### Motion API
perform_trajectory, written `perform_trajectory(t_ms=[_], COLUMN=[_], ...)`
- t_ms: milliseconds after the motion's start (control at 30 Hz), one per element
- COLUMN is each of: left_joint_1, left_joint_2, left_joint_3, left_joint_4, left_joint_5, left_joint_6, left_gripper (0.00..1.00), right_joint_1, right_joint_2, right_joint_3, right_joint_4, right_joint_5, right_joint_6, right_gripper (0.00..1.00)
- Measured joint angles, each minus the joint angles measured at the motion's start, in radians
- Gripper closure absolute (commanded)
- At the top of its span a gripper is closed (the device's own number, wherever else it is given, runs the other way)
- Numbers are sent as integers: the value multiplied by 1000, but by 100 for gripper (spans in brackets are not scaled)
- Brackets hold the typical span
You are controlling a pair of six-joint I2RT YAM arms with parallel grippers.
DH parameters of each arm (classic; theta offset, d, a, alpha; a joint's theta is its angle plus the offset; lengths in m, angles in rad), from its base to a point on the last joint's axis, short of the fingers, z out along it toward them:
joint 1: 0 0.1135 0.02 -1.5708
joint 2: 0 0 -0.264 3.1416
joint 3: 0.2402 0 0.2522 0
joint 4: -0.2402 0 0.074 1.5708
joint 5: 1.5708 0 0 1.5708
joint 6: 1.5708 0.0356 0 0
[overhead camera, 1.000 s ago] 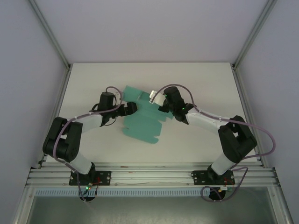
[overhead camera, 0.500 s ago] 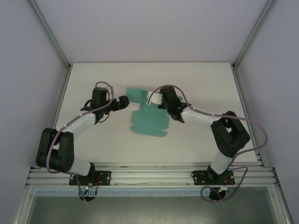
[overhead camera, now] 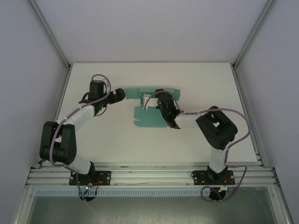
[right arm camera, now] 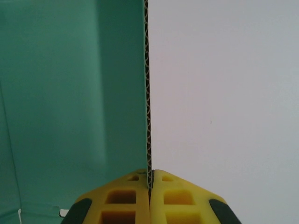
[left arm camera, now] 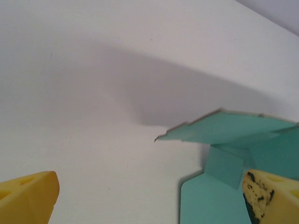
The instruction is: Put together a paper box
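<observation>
Right tool [right arm camera: 149, 176] is clamped on the corrugated edge of the paper box [overhead camera: 148, 115], with the card pinched between its closed pads. The box is a partly folded teal blank on the bench [overhead camera: 196, 79], mid-far, with its far panel raised, and the flap nearest the left tool [left arm camera: 149, 200] is lifted off the surface. Left tool's fingers are wide apart at that edge, gripping nothing.

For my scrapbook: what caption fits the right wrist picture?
Right gripper pinching the edge of the teal-green paper box sheet.
</observation>
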Motion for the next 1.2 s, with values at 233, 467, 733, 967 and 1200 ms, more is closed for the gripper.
perform_trajectory(t_ms=[233,467,733,967,1200], left_joint_1=[-2,-44,-73,-79,-87], left_joint_2=[104,217,399,512,533], left_joint_3=[150,324,573,708,731], left_joint_4=[-66,-198,-404,-562,-607], left_joint_5=[98,119,186,200,179], left_joint_6=[232,496,727,853,835], left_gripper=[0,2,22,53,100], right_joint_1=[5,8,8,8,9], right_joint_2=[54,69,69,60,57], right_joint_3=[-29,-32,-32,-31,-30], right_joint_4=[124,155,139,98,76], right_joint_5=[22,30,31,34,41], right_joint_6=[-42,-42,-18,27,48], right_gripper=[100,100,100,100,100])
